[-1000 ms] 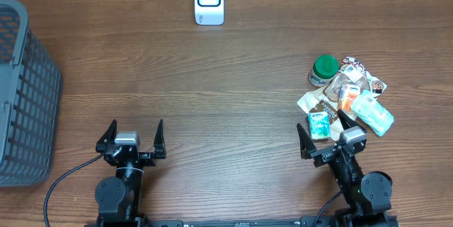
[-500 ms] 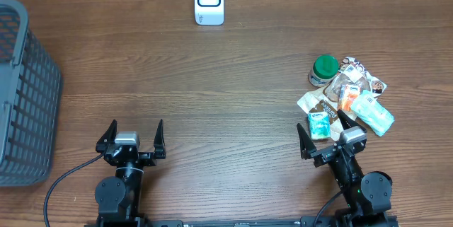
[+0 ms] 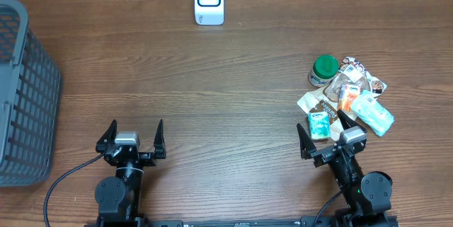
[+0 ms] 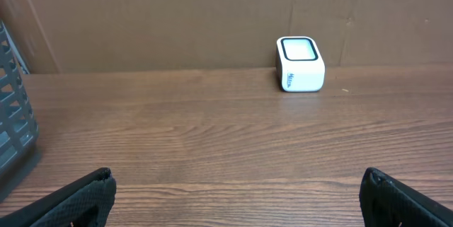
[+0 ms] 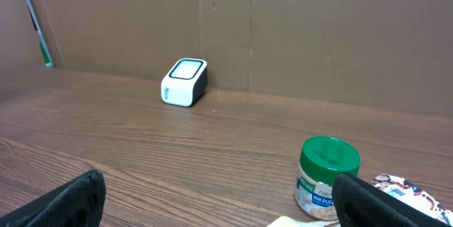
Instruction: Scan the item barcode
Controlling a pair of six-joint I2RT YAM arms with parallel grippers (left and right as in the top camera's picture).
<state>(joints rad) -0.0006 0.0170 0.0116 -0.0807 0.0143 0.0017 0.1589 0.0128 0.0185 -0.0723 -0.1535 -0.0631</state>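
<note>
The white barcode scanner (image 3: 209, 1) stands at the table's far edge, also visible in the left wrist view (image 4: 300, 63) and the right wrist view (image 5: 185, 82). A pile of items lies at the right: a green-lidded jar (image 3: 324, 70) (image 5: 327, 177), an orange pouch (image 3: 347, 96), a teal packet (image 3: 373, 112) and a small teal box (image 3: 320, 124). My right gripper (image 3: 323, 126) (image 5: 219, 188) is open just in front of the pile, with nothing between its fingers. Near the front left my left gripper (image 3: 134, 134) (image 4: 237, 188) is open over bare wood, holding nothing.
A grey mesh basket (image 3: 28, 92) (image 4: 10, 114) stands at the left edge. A brown cardboard wall (image 4: 177, 15) runs behind the scanner. Bare wooden tabletop (image 3: 212, 92) lies between the grippers and the scanner.
</note>
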